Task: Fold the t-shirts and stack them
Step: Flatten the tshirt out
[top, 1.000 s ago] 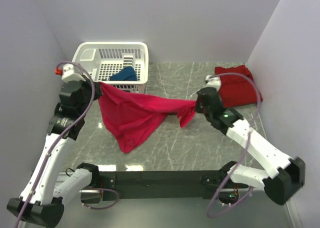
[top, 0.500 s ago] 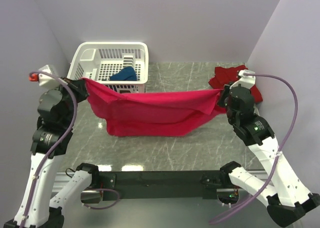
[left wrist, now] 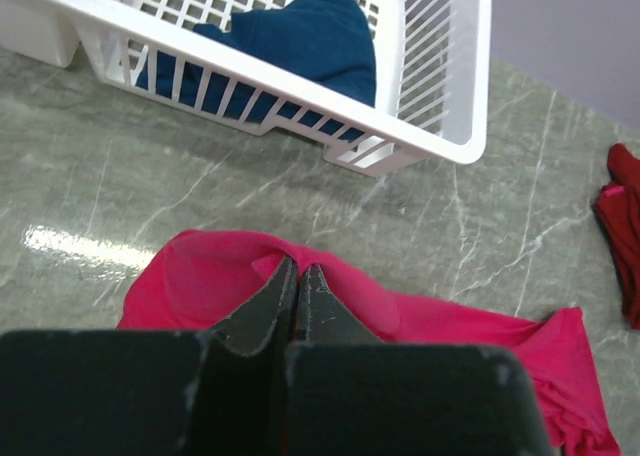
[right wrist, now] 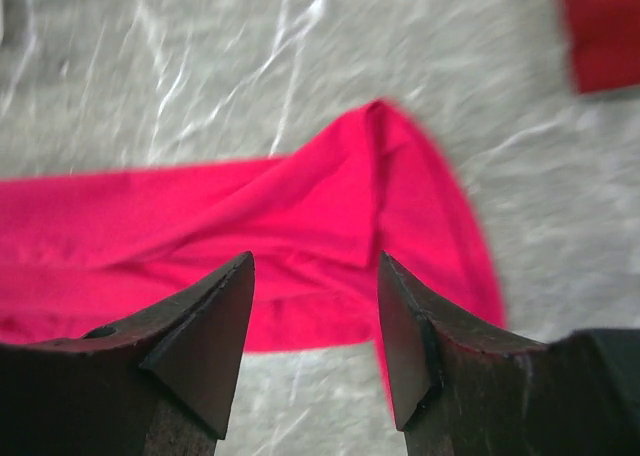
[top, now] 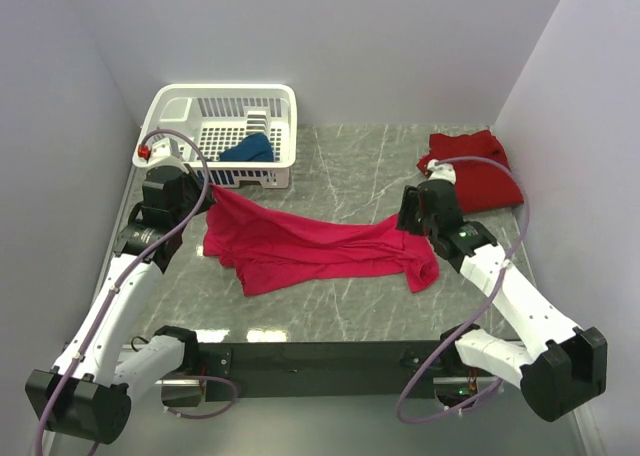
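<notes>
In the left wrist view, the white basket point(left wrist: 400, 136) is cut off at the top and left. Its bars hide part of the blue shirt point(left wrist: 300, 31). The dark red shirt point(left wrist: 622, 226) is cut off at the right edge. The right wrist view is blurry, and the pink shirt point(right wrist: 200, 236) runs off its left edge.

Left gripper point(left wrist: 298, 273) is pinching the pink shirt point(left wrist: 440, 328), jaws pressed tight together. At twelve o'clock a blue shirt point(left wrist: 300, 36) is lying in the white basket point(left wrist: 474, 76); a red shirt point(left wrist: 622, 236) is peeking in at three.
</notes>
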Controlling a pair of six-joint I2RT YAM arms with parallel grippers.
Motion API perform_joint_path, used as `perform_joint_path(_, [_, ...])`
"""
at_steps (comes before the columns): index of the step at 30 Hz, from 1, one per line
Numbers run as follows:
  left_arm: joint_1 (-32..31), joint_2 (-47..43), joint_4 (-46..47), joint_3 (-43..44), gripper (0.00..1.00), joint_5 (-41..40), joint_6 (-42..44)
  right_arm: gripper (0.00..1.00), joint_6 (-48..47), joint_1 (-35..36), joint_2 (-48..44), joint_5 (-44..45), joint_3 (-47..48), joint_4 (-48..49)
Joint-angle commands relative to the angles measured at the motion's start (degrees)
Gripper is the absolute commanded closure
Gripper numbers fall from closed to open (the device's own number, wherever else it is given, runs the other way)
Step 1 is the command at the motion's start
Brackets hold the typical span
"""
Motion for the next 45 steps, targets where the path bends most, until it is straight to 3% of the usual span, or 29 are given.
perform_joint_path(1, [0.28, -0.87, 4.59, 1.13, 1.0, 1.56, -0.49, 0.4, 2.87, 1.97, 1.14, -5.44, -2.55, 5.47])
perform_joint_path(5, [0.37, -0.51, 4.94, 0.95, 0.99, 2.09, -0.49, 0.4, 3.75, 1.97, 5.0, -5.72, -5.29, 7.14])
perform_joint_path(15, [0.28, -0.16, 4.86, 0.95, 0.99, 2.62, -0.31, 0.41, 4.54, 0.92, 18.18, -6.42, -2.12, 9.52])
perform_joint_path(36, [0.28, -0.86, 4.42, 1.39, 0.99, 1.83, -0.14, 0.44, 7.53, -3.74, 26.63, -10.29, -7.22, 13.03])
perform_joint_path(39, [0.28, -1.04, 4.42, 1.39, 0.99, 1.56, -0.05, 0.6, 7.44, -3.83, 26.63, -10.2, -7.13, 13.82])
perform_joint_path(42, [0.37, -1.04, 4.07, 1.92, 0.99, 1.3, -0.05, 0.89, 7.18, -3.74, 24.27, -8.89, -6.35, 13.13])
perform_joint_path(45, [0.37, -1.3, 3.89, 2.01, 0.99, 0.95, 0.04, 0.96, 6.48, -3.83, 20.58, -7.04, -4.59, 10.58])
